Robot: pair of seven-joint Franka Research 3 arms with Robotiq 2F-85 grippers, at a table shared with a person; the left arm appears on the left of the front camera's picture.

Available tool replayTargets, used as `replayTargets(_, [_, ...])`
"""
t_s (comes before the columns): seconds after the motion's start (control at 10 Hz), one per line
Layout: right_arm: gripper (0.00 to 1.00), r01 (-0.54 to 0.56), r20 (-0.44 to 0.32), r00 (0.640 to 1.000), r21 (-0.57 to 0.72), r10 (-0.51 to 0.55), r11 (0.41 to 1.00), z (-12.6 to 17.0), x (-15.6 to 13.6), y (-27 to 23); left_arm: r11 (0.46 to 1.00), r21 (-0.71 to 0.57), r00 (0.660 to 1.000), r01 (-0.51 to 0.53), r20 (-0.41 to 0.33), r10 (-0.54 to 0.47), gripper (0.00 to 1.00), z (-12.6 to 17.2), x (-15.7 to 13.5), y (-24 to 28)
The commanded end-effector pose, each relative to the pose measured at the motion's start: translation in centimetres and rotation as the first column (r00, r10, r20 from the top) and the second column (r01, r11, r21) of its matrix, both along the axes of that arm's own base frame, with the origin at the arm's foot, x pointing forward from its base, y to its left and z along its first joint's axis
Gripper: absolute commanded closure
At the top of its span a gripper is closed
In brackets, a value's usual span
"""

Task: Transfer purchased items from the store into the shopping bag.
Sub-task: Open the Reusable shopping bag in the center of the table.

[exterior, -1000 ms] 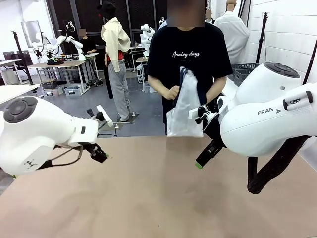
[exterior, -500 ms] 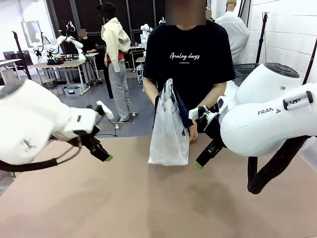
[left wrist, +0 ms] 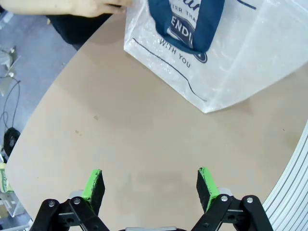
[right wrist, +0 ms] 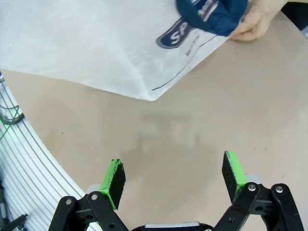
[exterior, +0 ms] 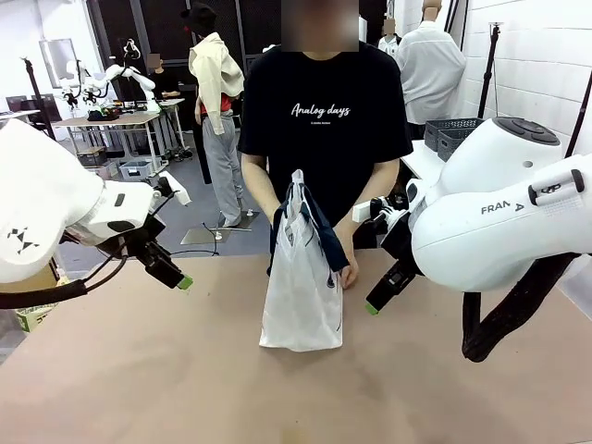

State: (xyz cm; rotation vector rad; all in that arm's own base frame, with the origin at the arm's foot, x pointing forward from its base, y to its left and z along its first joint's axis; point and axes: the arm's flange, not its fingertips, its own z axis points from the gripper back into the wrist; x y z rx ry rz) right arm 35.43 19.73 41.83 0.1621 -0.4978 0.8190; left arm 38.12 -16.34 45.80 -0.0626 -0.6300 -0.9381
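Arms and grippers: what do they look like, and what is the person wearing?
The left arm and right arm are glossy white, rounded; black cable loops beneath the right. The left gripper and right gripper have black linkages, green pads. The person's T-shirt is black, short-sleeved, white lettering.

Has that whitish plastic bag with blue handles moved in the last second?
Yes. The translucent whitish plastic shopping bag has come down and toward the robot's left, from beyond the far edge of the brown table to standing on it.
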Motion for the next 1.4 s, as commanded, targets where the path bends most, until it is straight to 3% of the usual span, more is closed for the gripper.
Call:
replayTargets(0.0, [0.00, 0.001, -0.007, 1.000, 0.002, -0.001, 1.000, -0.2, 0.0, 0.0, 1.000, -0.010, 1.000, -0.006, 0.005, 0.006, 0.00, -0.4, 0.1, -0.1])
replayTargets(0.2, [0.00, 0.000, 0.000, 1.000, 0.000, 0.000, 1.000, 0.0, 0.0, 0.0, 1.000, -0.006, 0.999, -0.029, -0.034, 0.028, 0.00, 0.5, 0.1, -0.2])
replayTargets(0.5, [0.00, 0.048, -0.078, 0.996, 0.009, -0.048, 0.999, 3.8, 0.6, 1.5, 0.996, -0.037, 0.990, -0.076, -0.120, 0.072, 0.00, 3.9, -0.5, -0.5])
replayTargets(0.8, [0.00, 0.079, -0.103, 0.992, 0.024, -0.076, 0.997, 8.9, 1.7, 3.0, 0.974, -0.050, 0.962, -0.222, -0.174, 0.210, 0.00, 7.4, 0.5, -2.0])
replayTargets(1.1, [0.00, 0.151, -0.155, 0.978, 0.073, -0.138, 0.986, 16.0, 3.9, 5.7, 0.929, -0.107, 0.924, -0.355, -0.194, 0.330, 0.00, 11.5, 1.4, -5.0])
replayTargets(1.3, [0.00, 0.216, -0.131, 0.970, 0.072, -0.205, 0.974, 18.6, 5.4, 7.1, 0.919, -0.164, 0.922, -0.358, -0.216, 0.321, 0.00, 13.6, 1.7, -6.9])
